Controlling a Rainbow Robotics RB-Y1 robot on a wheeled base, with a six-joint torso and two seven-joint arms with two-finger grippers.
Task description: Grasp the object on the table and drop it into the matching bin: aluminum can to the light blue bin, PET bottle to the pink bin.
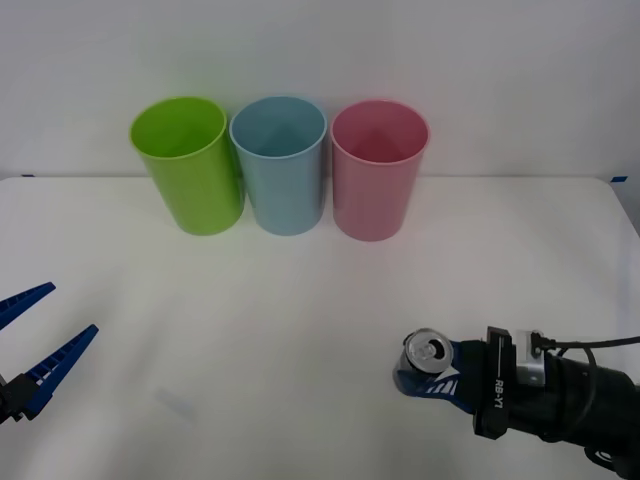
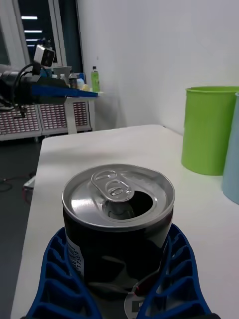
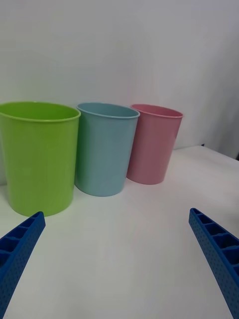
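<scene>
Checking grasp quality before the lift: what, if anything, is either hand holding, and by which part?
The right hand holds the aluminum can by its lower sides. The left hand is open, holding nothing.

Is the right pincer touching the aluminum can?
Touching. In the right wrist view, both blue fingers of the right pincer press against the aluminum can sides.

White lettering reading "RB-Y1" runs along the black wrist housing [image 1: 497, 388] just behind the right hand [image 1: 425, 375], seen in the front view; the dark print on the side of the can [image 2: 118, 219] shows no legible words; a small white label low on the can cannot be read.
</scene>
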